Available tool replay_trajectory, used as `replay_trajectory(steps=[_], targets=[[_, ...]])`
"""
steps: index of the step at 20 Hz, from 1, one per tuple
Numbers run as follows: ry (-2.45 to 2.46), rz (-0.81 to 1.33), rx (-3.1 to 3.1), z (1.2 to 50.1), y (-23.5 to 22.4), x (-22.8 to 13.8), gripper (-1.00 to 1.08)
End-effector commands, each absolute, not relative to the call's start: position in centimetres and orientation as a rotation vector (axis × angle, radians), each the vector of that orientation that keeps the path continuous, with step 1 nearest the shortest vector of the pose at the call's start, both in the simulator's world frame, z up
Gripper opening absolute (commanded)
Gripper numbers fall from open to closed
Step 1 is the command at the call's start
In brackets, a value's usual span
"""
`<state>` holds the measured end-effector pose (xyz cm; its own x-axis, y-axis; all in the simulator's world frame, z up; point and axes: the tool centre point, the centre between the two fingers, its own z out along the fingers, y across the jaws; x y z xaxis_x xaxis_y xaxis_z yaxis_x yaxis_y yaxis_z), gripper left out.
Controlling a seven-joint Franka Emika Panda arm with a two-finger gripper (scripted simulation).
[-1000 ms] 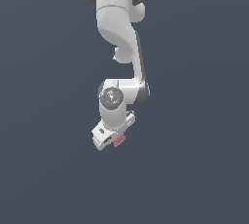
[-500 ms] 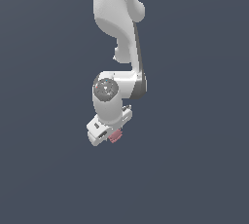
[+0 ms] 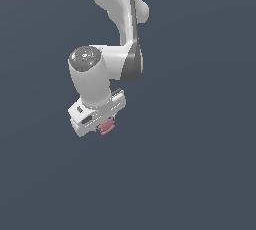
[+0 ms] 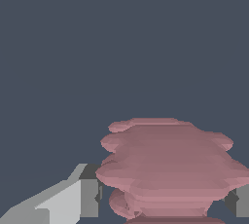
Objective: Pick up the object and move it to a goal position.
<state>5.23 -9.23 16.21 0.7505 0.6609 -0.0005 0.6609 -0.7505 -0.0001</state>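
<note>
The object [image 3: 106, 126] is a small dusky pinkish-red lumpy thing with stacked ridges. In the exterior view it pokes out from under the white gripper [image 3: 102, 124], partly hidden by the hand. In the wrist view the object [image 4: 168, 169] fills the space between the two grey fingers [image 4: 80, 196], which press on its sides. The gripper is shut on the object. The arm reaches down from the top of the exterior view.
A plain dark grey-blue background [image 3: 200, 164] surrounds the arm in both views. No goal marker and no other object shows.
The arm has moved toward the exterior view's left and appears larger, carrying the object with it. The grip on the object is unchanged.
</note>
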Motion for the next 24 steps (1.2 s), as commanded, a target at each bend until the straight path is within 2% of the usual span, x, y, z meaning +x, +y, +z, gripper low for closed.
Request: replay_trajectory(steps=[1, 16, 24], targets=[[1.11, 0.0, 2.939, 19.0, -10.5, 4.7, -1.0], [1.111, 0.001, 2.94, 34.9, -17.8, 2.5, -1.0], [1.11, 0.0, 2.939, 39.9, -20.2, 2.0, -1.0]])
